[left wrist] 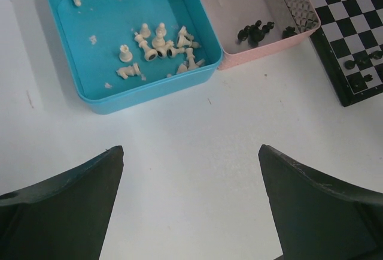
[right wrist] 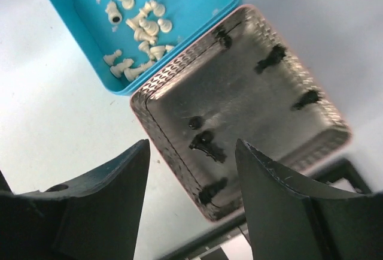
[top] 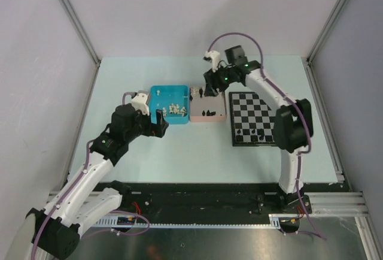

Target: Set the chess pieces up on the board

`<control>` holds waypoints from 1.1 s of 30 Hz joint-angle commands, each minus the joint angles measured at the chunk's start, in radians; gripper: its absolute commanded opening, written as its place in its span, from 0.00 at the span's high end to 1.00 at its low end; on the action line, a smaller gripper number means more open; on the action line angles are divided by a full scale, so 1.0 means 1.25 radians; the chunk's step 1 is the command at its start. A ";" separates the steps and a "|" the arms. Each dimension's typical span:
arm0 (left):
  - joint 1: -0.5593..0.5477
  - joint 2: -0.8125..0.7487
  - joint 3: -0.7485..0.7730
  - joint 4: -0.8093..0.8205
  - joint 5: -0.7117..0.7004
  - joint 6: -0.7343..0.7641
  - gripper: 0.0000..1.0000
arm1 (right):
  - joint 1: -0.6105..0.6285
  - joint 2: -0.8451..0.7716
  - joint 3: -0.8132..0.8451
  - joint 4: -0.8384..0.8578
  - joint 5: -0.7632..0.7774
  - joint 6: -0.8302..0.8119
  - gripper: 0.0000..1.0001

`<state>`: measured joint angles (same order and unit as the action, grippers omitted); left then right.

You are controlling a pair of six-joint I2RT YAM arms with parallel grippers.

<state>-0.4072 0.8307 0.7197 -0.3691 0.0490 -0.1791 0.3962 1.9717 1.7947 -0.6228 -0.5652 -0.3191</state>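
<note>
The board [top: 254, 118] lies at the right, with several black chess pieces [top: 257, 134] on its near rows. More black pieces [right wrist: 206, 143] lie in a pink tray [right wrist: 157, 113]. White pieces [left wrist: 158, 47] lie heaped in a blue tray [left wrist: 149, 92]. My right gripper [right wrist: 192, 144] hovers over the pink tray [top: 207, 106], jaws apart with nothing between them; the black pieces lie below the gap. My left gripper [left wrist: 191, 158] stands wide open over bare table, just in front of the blue tray [top: 169, 105], holding nothing.
The two trays sit side by side, touching, left of the board [left wrist: 353, 26]. The board's black border [right wrist: 344, 170] runs close along the pink tray's edge. Grey walls enclose the table on three sides.
</note>
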 commanded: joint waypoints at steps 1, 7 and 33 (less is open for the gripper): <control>0.005 0.015 -0.005 0.015 0.032 -0.058 0.00 | 0.057 0.091 0.068 -0.050 0.067 0.078 0.39; 0.005 0.042 -0.011 0.015 0.026 -0.069 0.00 | 0.063 0.204 0.145 -0.099 0.144 0.102 0.49; 0.005 0.074 -0.016 0.022 0.034 -0.070 0.01 | 0.072 0.303 0.182 -0.158 0.143 0.099 0.75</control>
<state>-0.4072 0.9188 0.7010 -0.3691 0.0753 -0.2451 0.4824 2.3455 1.9720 -0.8097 -0.3794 -0.2077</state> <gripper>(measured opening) 0.996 0.362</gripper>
